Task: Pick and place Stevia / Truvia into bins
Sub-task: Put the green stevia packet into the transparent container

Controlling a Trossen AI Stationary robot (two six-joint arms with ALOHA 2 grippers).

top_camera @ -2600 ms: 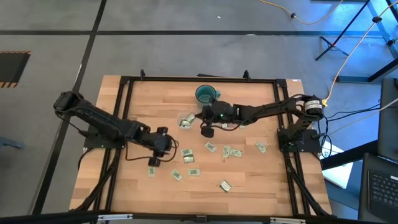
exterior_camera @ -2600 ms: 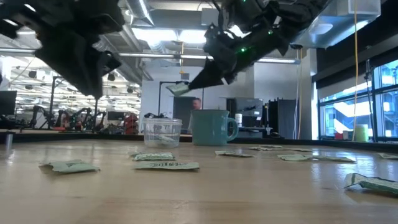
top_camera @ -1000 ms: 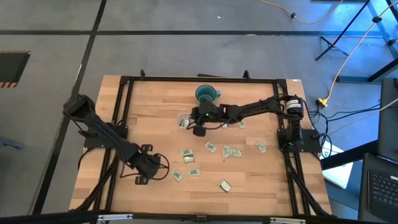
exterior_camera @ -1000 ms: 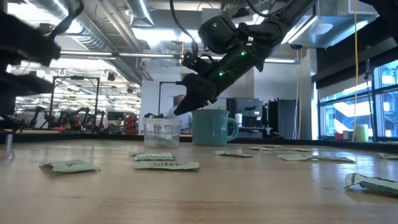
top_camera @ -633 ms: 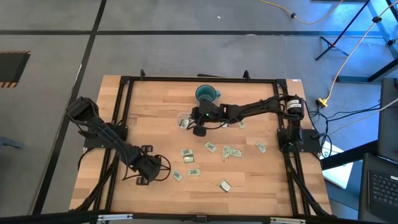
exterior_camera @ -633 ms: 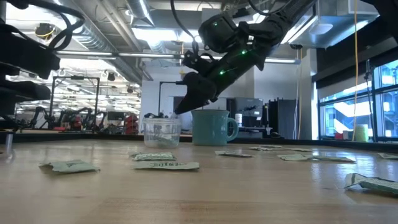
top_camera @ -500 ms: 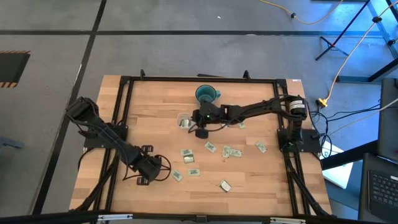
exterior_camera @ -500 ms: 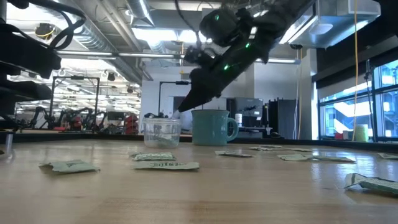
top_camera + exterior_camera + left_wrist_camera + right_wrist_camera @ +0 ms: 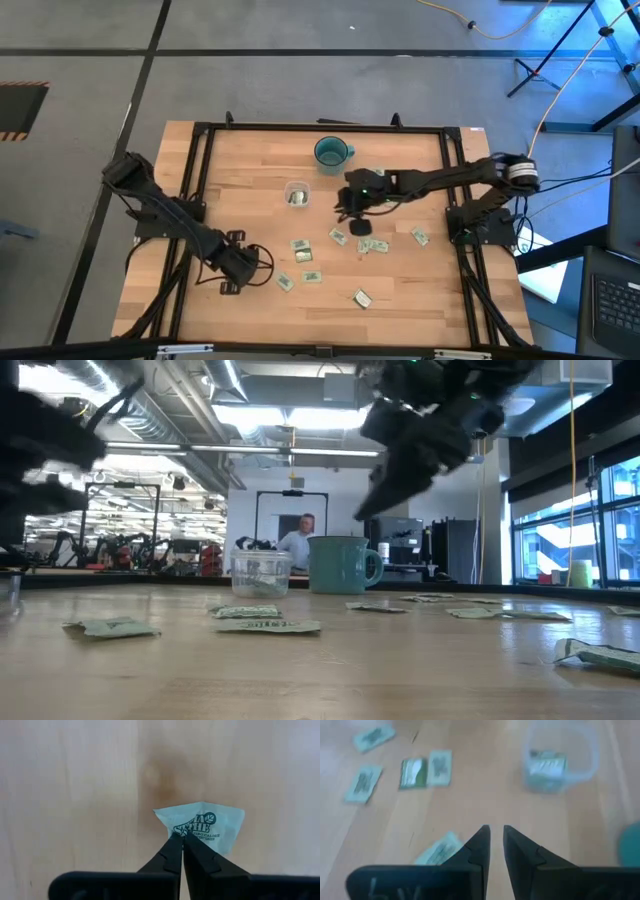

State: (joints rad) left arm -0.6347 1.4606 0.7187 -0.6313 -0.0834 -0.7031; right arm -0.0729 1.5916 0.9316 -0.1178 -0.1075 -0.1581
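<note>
Several pale green and white Stevia packets (image 9: 338,236) lie flat across the middle and near part of the wooden table. The clear bin (image 9: 296,193) stands near the teal mug (image 9: 331,152) and has packets in it. My left gripper (image 9: 237,268), near the table's front left, is shut on one packet (image 9: 205,827). My right gripper (image 9: 345,208) hovers to the right of the bin (image 9: 560,757). Its fingers stand a narrow gap apart with nothing between them (image 9: 496,837). My left gripper pinches the packet's edge (image 9: 186,834) between its two fingertips, coming from above and pointing down. The packet is bent upward at the pinched edge. Whether the rest of it lies on the wood or is clear of it, I cannot tell.
Loose packets lie below and beside my right gripper (image 9: 426,770), (image 9: 437,851). More lie toward the front right (image 9: 362,297), (image 9: 419,237). A black frame (image 9: 200,135) borders the table. In the low view a person (image 9: 298,540) shows in the room behind the bin (image 9: 260,573).
My right gripper has drawn away from above the bin toward the table's right edge, and its arm has swung with it. The bin, mug and loose packets have stayed where they were.
</note>
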